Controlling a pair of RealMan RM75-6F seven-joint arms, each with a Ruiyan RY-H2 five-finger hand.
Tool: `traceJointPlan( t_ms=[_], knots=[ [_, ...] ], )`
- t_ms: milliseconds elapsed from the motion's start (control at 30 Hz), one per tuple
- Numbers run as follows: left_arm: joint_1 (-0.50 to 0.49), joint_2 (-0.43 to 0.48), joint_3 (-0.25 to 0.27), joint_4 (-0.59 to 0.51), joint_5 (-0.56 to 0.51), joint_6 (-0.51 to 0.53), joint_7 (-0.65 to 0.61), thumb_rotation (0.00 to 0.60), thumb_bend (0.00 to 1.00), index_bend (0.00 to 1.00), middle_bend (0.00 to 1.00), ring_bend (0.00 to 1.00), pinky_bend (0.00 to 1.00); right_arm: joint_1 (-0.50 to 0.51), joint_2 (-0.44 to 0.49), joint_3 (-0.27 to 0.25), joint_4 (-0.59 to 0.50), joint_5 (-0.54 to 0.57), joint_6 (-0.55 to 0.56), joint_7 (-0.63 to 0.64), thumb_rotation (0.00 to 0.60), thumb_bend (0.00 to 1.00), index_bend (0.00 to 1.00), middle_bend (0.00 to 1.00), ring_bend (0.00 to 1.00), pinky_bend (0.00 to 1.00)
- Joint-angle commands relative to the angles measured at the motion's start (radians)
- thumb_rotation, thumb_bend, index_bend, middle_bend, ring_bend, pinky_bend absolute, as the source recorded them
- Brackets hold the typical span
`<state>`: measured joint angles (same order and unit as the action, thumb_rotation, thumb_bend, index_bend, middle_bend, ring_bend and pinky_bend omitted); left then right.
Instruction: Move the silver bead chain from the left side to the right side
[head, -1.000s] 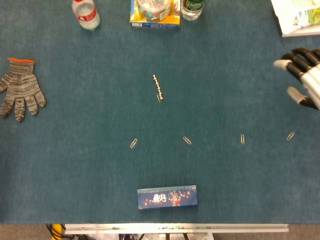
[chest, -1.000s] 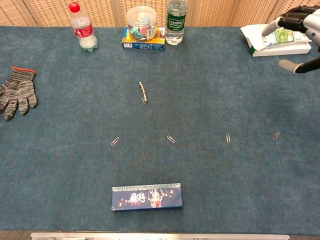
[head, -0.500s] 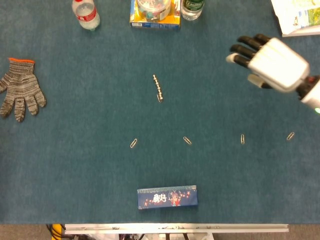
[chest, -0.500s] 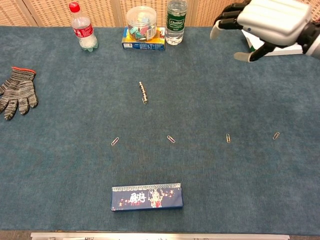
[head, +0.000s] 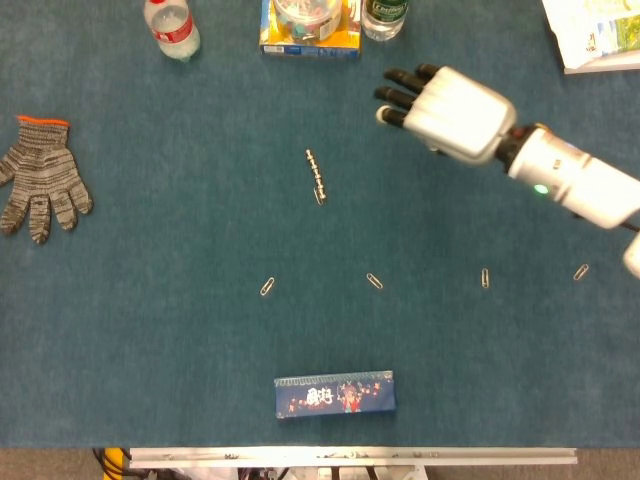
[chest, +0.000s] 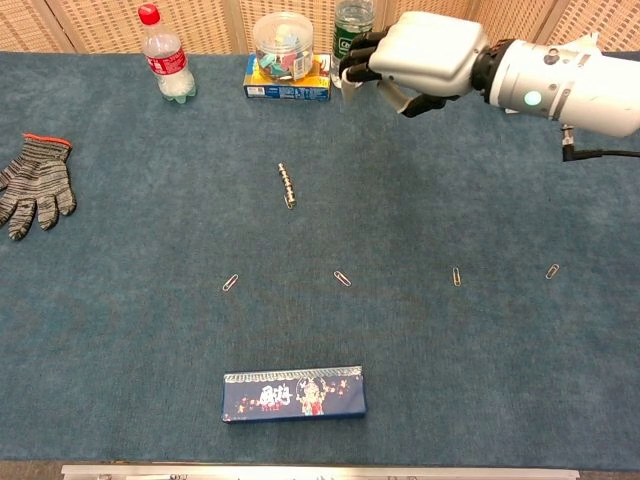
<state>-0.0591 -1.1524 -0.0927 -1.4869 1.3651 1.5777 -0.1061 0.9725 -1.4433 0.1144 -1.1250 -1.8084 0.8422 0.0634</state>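
The silver bead chain (head: 317, 176) is lying stretched in a short, nearly straight line on the blue-carpeted desk (head: 150, 300), a little left of centre and well apart from everything else. It is looking small, light and limp: likely to sag and swing from wherever it is pinched, and its smooth round beads could be slipping between hard fingertips. Judging by that, a pinch near the middle, pressing lightly into the soft cloth, seems the safest hold, since the pile may be letting the beads sink a little.

The right hand (head: 447, 108) is hovering above the desk up and to the right of the chain, holding nothing, its dark fingers (head: 398, 94) apart and pointing toward it. The left hand is appearing in neither view.
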Motion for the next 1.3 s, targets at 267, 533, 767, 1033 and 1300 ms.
traceJointPlan(
  t_ms=[267,533,767,1033,1300],
  knots=[
    [0.01,0.003,-0.015,0.006,-0.014,-0.01,-0.006,0.6,0.22,0.44,0.13,0.0,0.0,0.095,-0.118,-0.037,0.132,0.02,-0.06,0.043,0.6,0.99,0.31,0.23,0.14,0.33],
    [0.016,0.005,-0.021,0.009,-0.017,-0.021,-0.014,0.6,0.22,0.44,0.13,0.0,0.0,0.163,-0.212,-0.076,0.267,0.018,-0.093,0.095,0.6,1.0,0.31,0.23,0.14,0.33],
    [0.019,0.006,-0.025,0.013,-0.017,-0.028,-0.018,0.6,0.22,0.44,0.13,0.0,0.0,0.207,-0.287,-0.108,0.38,0.014,-0.101,0.136,0.6,1.0,0.31,0.23,0.14,0.33],
    [0.024,0.007,-0.025,0.015,-0.009,-0.031,-0.019,0.6,0.22,0.44,0.13,0.0,0.0,0.251,-0.358,-0.145,0.475,0.005,-0.112,0.172,0.6,1.0,0.31,0.23,0.14,0.33],
    [0.031,0.012,-0.031,0.015,-0.017,-0.033,-0.029,0.6,0.22,0.45,0.13,0.0,0.0,0.277,-0.412,-0.18,0.541,0.0,-0.108,0.215,0.6,1.0,0.31,0.23,0.14,0.33]
  ],
)
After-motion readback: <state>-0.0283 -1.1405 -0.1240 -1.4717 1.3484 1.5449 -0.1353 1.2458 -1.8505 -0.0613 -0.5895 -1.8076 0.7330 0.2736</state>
